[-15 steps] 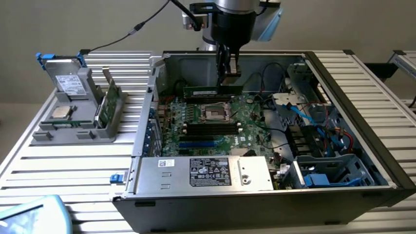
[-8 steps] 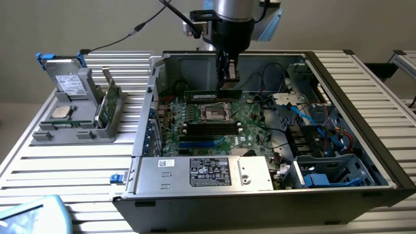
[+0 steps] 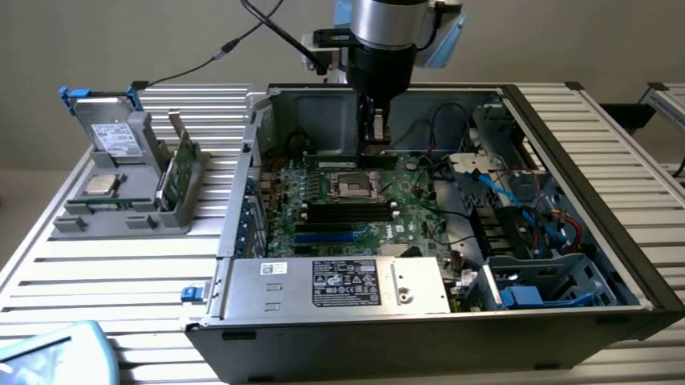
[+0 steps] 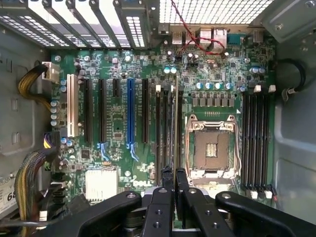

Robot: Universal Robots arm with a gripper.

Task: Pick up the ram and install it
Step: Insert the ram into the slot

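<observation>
The ram [image 3: 348,160] is a long, thin green stick. My gripper [image 3: 374,143] is shut on its top edge and holds it level inside the open computer case [image 3: 599,200]. It hangs just to the near side of the processor socket [image 3: 354,186], low over the motherboard. In the wrist view the ram [image 4: 176,123] is edge-on, a thin line running out from my gripper [image 4: 174,174]. It lies along the black memory slots [image 4: 163,133] beside the socket [image 4: 212,148]. I cannot tell whether the ram touches a slot.
A grey holder [image 3: 128,212] at the exterior view's left carries another green board [image 3: 176,164] and a silver chip [image 3: 102,184]. The power supply [image 3: 332,285] is at the case front and a drive cage with cables [image 3: 535,281] at the exterior view's right. More memory slots [image 4: 256,143] lie beyond the socket.
</observation>
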